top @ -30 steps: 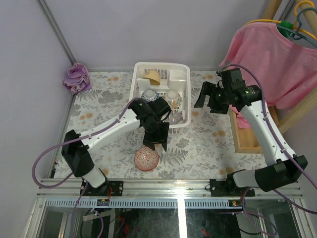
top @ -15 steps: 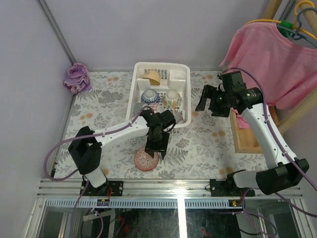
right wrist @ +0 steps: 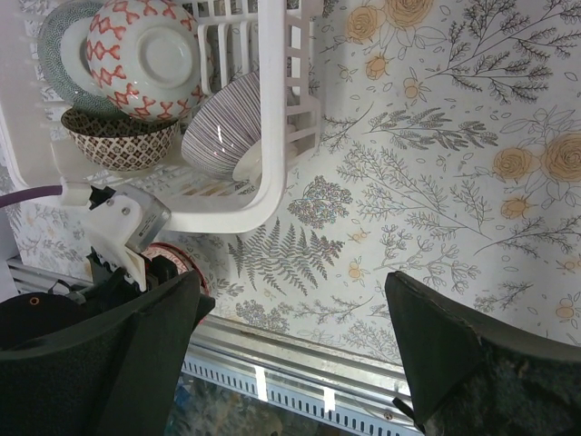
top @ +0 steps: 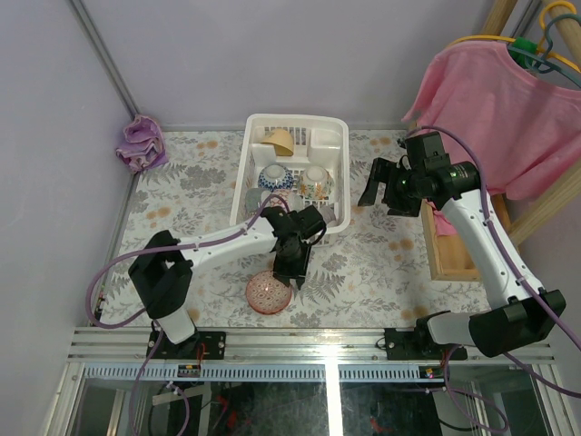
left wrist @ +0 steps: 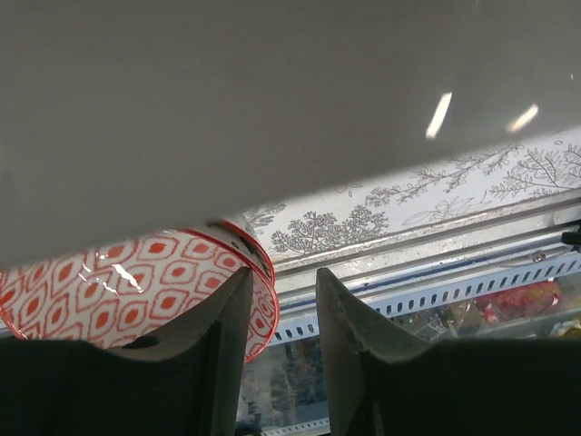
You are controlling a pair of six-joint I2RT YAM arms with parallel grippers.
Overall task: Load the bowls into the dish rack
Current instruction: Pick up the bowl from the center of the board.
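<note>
Left wrist view: the left gripper [left wrist: 280, 277] has its jaws drawn in to a slim gap over the rim of the red bowl [left wrist: 118, 291]. One finger covers part of the rim and daylight shows beside the other, so no firm pinch is visible.
Red bowl: it appears to sit mouth up on the desk [top: 381, 263], close to the near edge and just in front of the dish rack's near wall. It looks like the only bowl outside the rack.
Dish rack [top: 295, 118]: it stands at the middle of the desk's far edge. The loaded bowls [right wrist: 145, 54] sit tipped or upside down, spread from the far end to the near end.
Right gripper [right wrist: 292, 282]: its jaws are wide and empty. It hovers over the desk beside the rack's right wall, apart from it.
Step in hand: probably closing on the rim before the lift.
Risk, slip: a thin pinch on glazed ceramic may let the bowl swing or drop once it is raised.
Risk, push: if only one finger meets the rim first, the bowl could skate toward the metal rail [left wrist: 408, 272] at the near edge.
Risk, collision: the rack wall is close, so a low carry could strike it.
Risk, crowding: little room shows among the loaded bowls, so a careless drop may chip or topple one.
</note>
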